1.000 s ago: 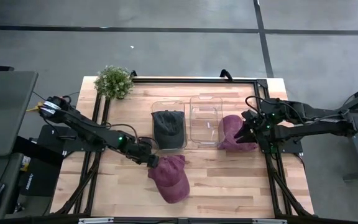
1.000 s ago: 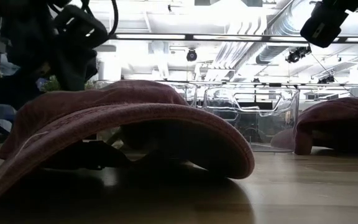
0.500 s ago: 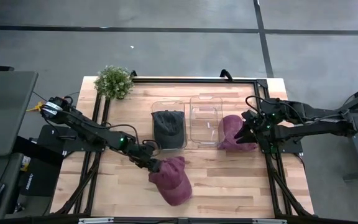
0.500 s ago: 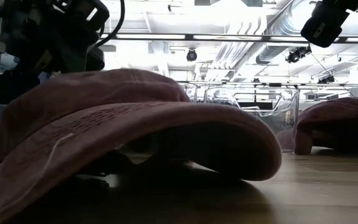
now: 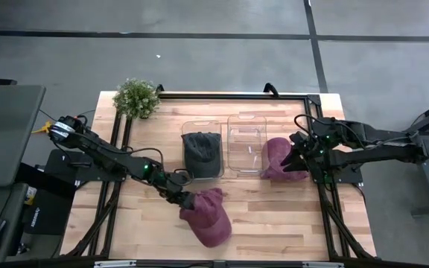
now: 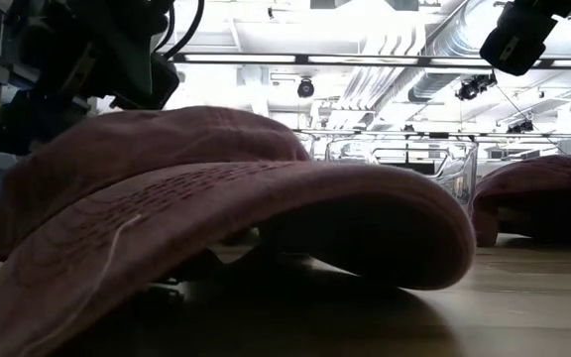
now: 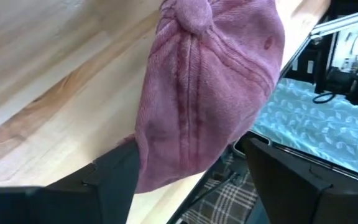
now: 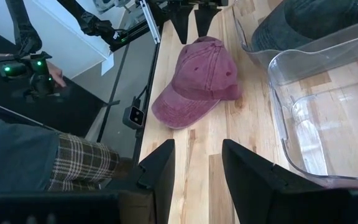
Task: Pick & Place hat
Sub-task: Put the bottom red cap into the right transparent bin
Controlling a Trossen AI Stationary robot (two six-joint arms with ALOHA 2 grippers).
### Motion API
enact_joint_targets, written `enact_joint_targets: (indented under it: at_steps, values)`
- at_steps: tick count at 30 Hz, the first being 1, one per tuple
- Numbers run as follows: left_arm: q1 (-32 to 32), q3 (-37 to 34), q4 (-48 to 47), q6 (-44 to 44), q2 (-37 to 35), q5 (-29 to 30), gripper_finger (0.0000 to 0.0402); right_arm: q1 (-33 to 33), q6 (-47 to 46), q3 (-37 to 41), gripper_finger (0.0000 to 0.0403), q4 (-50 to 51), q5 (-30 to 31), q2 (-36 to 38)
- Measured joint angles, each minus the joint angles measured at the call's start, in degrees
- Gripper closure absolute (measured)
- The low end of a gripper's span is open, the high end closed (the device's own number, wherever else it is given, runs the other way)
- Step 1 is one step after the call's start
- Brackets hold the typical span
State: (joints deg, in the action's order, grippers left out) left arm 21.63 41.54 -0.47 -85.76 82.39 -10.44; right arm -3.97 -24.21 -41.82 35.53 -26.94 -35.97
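Closing on the back of the maroon cap with the left pincer, fingers still open around the fabric, near the front edge of the wooden surface; cap lying low there, brim toward the front. Hovering the right pincer, fingers spread with nothing between them, beside a second maroon cap resting against the empty clear bin. Seeing a dark cap already inside the neighbouring clear bin.

Judging the step as grasp-and-lift: hold not yet taken, transport not yet begun. Calling next for gripping the cap, raising it clear of the surface, carrying it back toward the empty bin, and clearing the bin wall before letting go. Watching for the soft crown slipping out of the pinch, or the brim catching on the rim.
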Motion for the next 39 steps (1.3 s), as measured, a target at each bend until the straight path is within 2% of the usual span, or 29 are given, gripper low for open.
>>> enact_joint_targets:
  at_steps: [7,18,29,39]
  values:
    - [0.0,0.0,0.4,0.0,0.0,-0.3,0.0205,0.0,0.2,0.0,0.0274,0.0,0.0,0.0]
    - [0.0,0.0,0.3,1.3,0.0,-1.0,0.0391,0.0,0.2,0.0,0.0274,0.0,0.0,0.0]
    - [0.0,1.4,0.3,1.9,-0.2,-1.8,0.0401,0.0,0.7,0.0,0.0274,-0.4,-0.5,0.0]
    - [-2.4,8.2,-1.7,7.6,-0.3,-1.0,0.0401,0.0,2.2,0.0,0.0274,-4.7,-2.0,0.0]
